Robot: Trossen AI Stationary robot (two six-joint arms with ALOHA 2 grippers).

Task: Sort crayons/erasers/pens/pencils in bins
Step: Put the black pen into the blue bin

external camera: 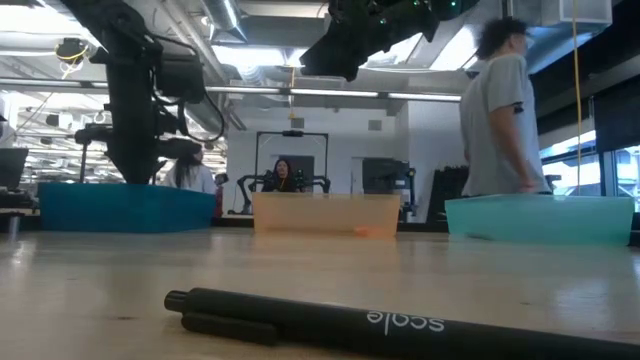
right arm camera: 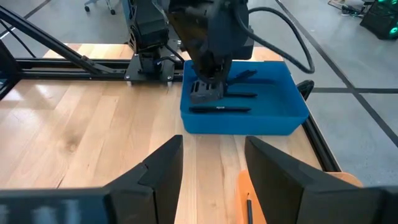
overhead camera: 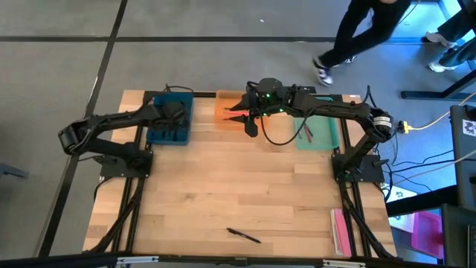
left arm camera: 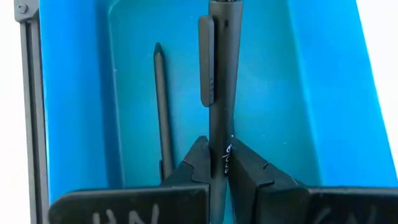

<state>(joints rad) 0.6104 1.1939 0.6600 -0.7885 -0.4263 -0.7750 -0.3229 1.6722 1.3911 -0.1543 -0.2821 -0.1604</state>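
Observation:
My left gripper (left arm camera: 219, 169) reaches down into the dark teal-blue bin (overhead camera: 169, 119) and is shut on a black pen (left arm camera: 222, 74). A second black stick (left arm camera: 163, 106) lies on the bin floor beside it; the right wrist view shows up to three dark sticks in this bin (right arm camera: 239, 99). My right gripper (right arm camera: 214, 177) is open and empty, held high over the translucent orange bin (overhead camera: 225, 104), which the low view shows (external camera: 325, 215). The mint green bin (overhead camera: 318, 132) holds a red stick (overhead camera: 305, 132). A black pen (overhead camera: 243, 235) lies on the table near its front edge. My left gripper pinches the black pen's barrel (left arm camera: 219, 146) between its two fingers, below the clip, toward one end. The fingers lie across the pen and come from above into the bin. The pen runs along the bin; whether it rests on the floor I cannot tell.
A pink flat object (overhead camera: 339, 229) lies at the table's front right. A person walks past beyond the table's far edge (overhead camera: 357, 33). Bare wood (overhead camera: 238, 186) spreads between the bins and the front edge.

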